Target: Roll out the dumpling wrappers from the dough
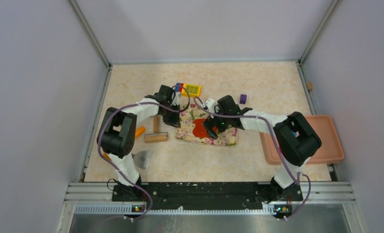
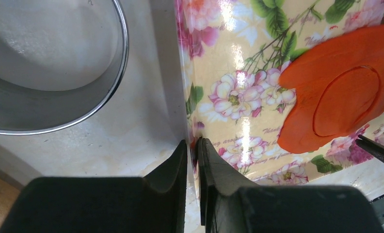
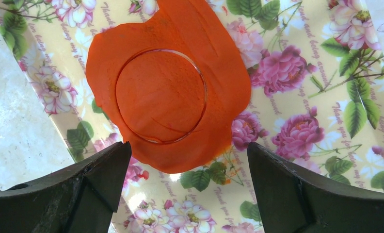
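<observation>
Flattened dough [image 3: 224, 82] upper centre, just beyond the wide-spread right gripper [image 3: 187, 150] — left gripper [image 2: 193, 145] farther left, pinching the mat [image 2: 238, 63] edge.

A floral mat [image 1: 227, 139] is lying mid-tabletop. A wooden rolling pin [image 1: 155, 137] and an orange carrot toy [image 1: 139, 131] are lying toward the left edge. A pink tray [image 1: 326, 145] is sitting at the right edge. A yellow block [image 1: 192, 89] and a purple block [image 1: 243, 99] are sitting behind the mat.
</observation>
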You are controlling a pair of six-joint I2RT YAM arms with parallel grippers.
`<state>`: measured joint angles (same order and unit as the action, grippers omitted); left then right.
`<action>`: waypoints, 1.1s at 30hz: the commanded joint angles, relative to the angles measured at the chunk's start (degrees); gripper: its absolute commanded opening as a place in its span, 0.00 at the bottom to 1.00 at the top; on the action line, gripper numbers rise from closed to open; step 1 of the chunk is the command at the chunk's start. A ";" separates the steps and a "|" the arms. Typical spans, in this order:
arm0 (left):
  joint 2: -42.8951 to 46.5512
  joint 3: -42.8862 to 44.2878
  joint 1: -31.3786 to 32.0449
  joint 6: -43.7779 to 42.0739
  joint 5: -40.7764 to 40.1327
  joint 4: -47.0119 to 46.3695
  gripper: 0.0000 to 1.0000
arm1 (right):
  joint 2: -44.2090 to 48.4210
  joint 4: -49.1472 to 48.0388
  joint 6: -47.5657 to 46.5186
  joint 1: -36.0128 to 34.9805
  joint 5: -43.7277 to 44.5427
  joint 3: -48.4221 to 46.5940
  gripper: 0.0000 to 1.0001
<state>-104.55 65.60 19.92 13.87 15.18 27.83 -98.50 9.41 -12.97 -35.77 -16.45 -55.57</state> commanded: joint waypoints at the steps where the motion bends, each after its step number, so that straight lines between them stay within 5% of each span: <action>1: -0.79 1.10 -0.28 0.39 -0.48 -1.03 0.16 | -0.50 0.23 -0.36 -2.20 4.09 -0.29 0.93; 12: -1.00 1.36 -0.24 0.37 -0.83 -1.20 0.14 | -0.67 1.95 -3.08 -4.66 10.12 1.08 0.91; 19: -0.70 0.99 -0.24 -1.04 -0.28 -1.19 0.00 | -0.82 0.84 -3.64 -4.70 16.05 2.09 0.83; 33: -0.60 0.88 -0.26 -4.46 0.21 -0.42 0.00 | 0.82 1.91 -5.62 -4.24 20.19 2.43 0.72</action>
<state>-104.66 65.63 19.88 12.82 16.45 27.33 -98.26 9.10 -15.25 -40.64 -4.03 -55.16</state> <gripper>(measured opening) 0.021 0.734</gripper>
